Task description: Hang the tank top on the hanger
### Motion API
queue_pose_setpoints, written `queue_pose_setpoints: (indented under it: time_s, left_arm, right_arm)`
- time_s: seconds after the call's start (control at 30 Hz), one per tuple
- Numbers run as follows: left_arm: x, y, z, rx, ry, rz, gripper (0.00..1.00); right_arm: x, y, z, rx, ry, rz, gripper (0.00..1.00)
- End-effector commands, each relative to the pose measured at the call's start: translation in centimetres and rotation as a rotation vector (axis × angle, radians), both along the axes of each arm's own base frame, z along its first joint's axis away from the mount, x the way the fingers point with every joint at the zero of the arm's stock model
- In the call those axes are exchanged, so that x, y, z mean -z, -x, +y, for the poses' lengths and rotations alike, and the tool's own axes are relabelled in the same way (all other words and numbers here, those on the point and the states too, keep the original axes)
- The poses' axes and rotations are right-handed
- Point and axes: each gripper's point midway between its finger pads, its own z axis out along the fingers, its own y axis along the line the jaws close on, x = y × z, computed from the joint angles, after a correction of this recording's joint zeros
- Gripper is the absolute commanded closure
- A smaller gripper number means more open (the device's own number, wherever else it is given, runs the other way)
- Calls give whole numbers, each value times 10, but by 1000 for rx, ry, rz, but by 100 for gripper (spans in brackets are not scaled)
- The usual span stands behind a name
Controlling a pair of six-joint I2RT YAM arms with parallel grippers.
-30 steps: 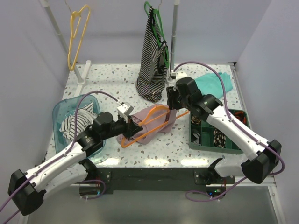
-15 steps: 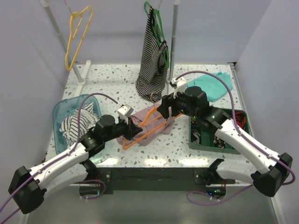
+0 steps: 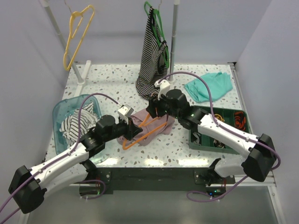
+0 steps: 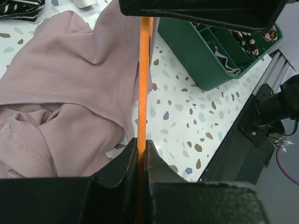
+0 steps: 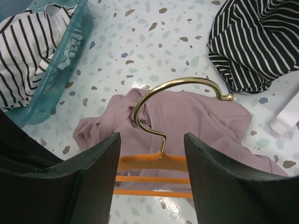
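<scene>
While the left gripper [image 4: 141, 149] is sitting low toward the front of the desk [image 3: 117, 79], its jaws are pinching tight on one thin orange bar of the hanger [image 4: 144, 70]. That bar is running away from the jaws across the tank top [image 4: 70, 70], which is lying crumpled on the desk beneath the hanger. Beyond it, the right gripper [image 5: 151, 151] is hovering over the hanger's neck with its jaws standing wide apart. The gold hook [image 5: 154, 91] is curving up between them, and whether the pads are touching the plastic cannot be told. A green compartment tray [image 4: 187, 60] is sitting to the right, and a teal bin [image 3: 57, 108] is holding striped cloth to the left. Farther back, a striped top [image 3: 152, 60] is hanging from a green hanger [image 3: 156, 19], a teal cloth [image 3: 210, 86] is lying at the right rear, and a yellow hanger [image 3: 80, 41] is hanging at the left rear.
</scene>
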Motion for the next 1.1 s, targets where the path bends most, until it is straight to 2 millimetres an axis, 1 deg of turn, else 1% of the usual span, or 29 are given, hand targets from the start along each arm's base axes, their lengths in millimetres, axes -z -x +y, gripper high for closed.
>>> queue_pose_setpoints:
  time_s: [0.0,0.07,0.1,0.23,0.3,0.33,0.4,0.43,0.47,0.57,0.6,0.7,0.77,0.8,0.83,0.87,0.93,0.97,1.0,1.03,1.07]
  left_arm:
    - [-22,-5,-8,11,61,-65,100]
    - [-23,-6,-8,8,63,-68,100]
    - [-23,-5,-9,12,65,-67,100]
    - [-25,-5,-10,17,69,-65,100]
    - [-26,-5,-10,19,70,-68,100]
    - [-28,-4,-11,22,73,-71,100]
    - [-27,-4,-11,25,72,-69,100]
    - [-27,-4,-11,27,71,-67,100]
    - [-25,-3,-11,29,69,-63,100]
    - [-23,-3,-12,34,66,-53,100]
    - [-22,-3,-13,33,64,-49,100]
    - [-22,-7,-11,10,55,-39,100]
    - [-23,-9,-10,-7,52,-34,87]
    - [-24,-12,-8,-32,49,-37,79]
    - [-27,-14,-7,-44,50,-40,62]
    - [-26,-15,-5,-58,44,-33,56]
    - [-33,-21,0,-99,43,-48,43]
    - [-32,-22,3,-119,29,-41,40]
    - [-34,-26,7,-151,23,-48,38]
    - [-42,-30,8,-167,31,-60,37]
    - [-33,-28,13,-183,-8,-27,37]
  right_arm:
    - [-17,-14,3,90,-46,-81,49]
    - [-17,-15,0,112,-48,-87,54]
    - [-12,-16,-2,129,-41,-85,57]
    - [-5,-18,-6,153,-23,-87,62]
    - [2,-20,-7,162,-11,-84,67]
    - [4,-21,-8,168,-8,-83,67]
    - [5,-21,-9,172,-12,-88,68]
    - [4,-22,-9,176,-16,-97,71]
    - [4,-23,-8,176,-17,-98,74]
    - [4,-24,-8,178,-7,-102,91]
    - [4,-25,-8,180,-4,-105,100]
    - [3,-25,-8,176,15,-113,100]
    - [4,-24,-10,177,40,-130,100]
    - [4,-24,-10,178,47,-133,100]
    - [3,-23,-11,179,52,-142,100]
    - [3,-22,-11,174,62,-150,100]
    - [1,-23,-15,190,68,-159,100]
    - [2,-21,-15,184,74,-165,100]
    - [3,-21,-17,186,80,-166,100]
    - [4,-20,-17,189,82,-166,100]
    - [4,-19,-18,187,82,-169,100]
